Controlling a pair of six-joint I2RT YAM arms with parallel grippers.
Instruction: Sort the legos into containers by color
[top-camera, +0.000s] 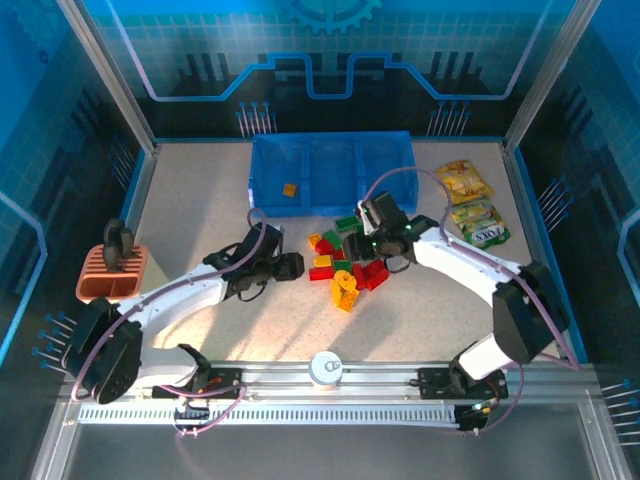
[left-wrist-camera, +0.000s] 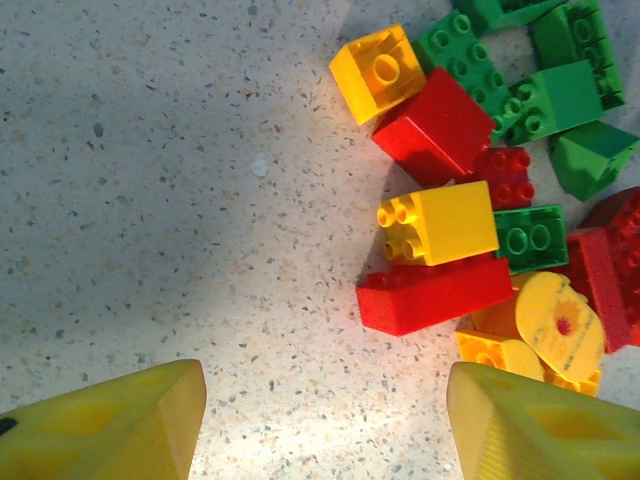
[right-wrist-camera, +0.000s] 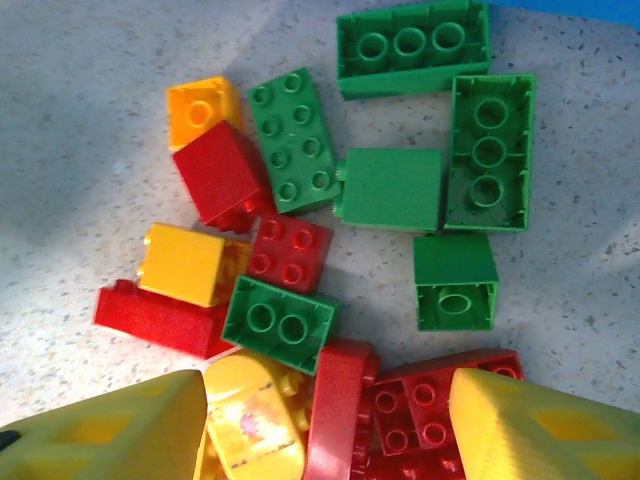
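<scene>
Speckled worktop (top-camera: 190, 215). Right fingers (right-wrist-camera: 540, 425) half-spread astride red legos (right-wrist-camera: 410, 405), nothing gripped. Left fingers (left-wrist-camera: 110, 430) likewise apart, pile (left-wrist-camera: 440, 225) ahead-right; right arm nearer.

Ahead of the right fingers (right-wrist-camera: 110, 430) lie six green bricks (right-wrist-camera: 292, 140). With them are at least five red bricks (right-wrist-camera: 222, 172) and at least three yellow bricks (right-wrist-camera: 190, 262). Those nearest the fingertips overlap, so the red and yellow counts are not sure. One more yellow brick (top-camera: 289, 189) sits well beyond both pairs of fingers, in the one tray (top-camera: 385, 170), which has three compartments. Two packets (top-camera: 463, 180) lie right of the right fingers. One holder (top-camera: 110, 275) stands left of the left fingers (left-wrist-camera: 100, 430).
</scene>
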